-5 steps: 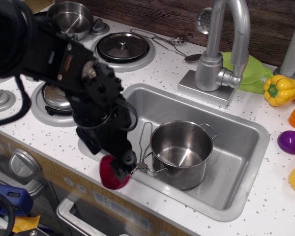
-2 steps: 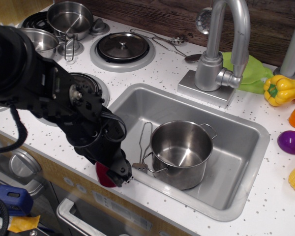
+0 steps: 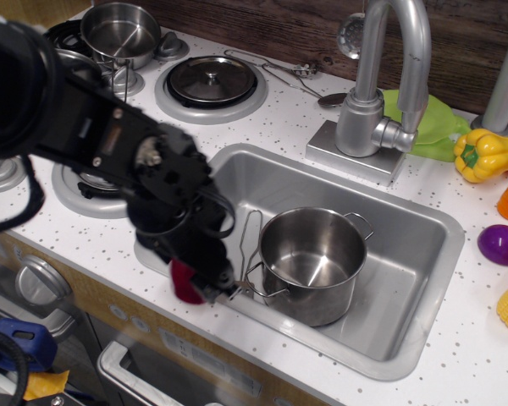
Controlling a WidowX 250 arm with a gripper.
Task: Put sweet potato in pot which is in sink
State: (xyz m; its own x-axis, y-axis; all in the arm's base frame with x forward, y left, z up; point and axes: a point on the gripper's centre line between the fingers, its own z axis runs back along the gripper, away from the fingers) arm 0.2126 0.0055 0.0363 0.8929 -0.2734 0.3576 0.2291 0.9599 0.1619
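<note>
Sweet potato (image 3: pixel 184 282) no higher, pot (image 3: pixel 311 264) empty.

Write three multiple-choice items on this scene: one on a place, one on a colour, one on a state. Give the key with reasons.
1. Where is the pot?
A. on a burner
B. in the sink
C. on the counter

2. What colour is the sweet potato?
A. dark red
B. green
C. white

3. What is in the pot?
A. the sweet potato
B. a lid
C. nothing

Key: 1 B, it stands on the basin floor. 2 A, red shows at the hand. 3 C, its bare steel bottom shows.
</note>
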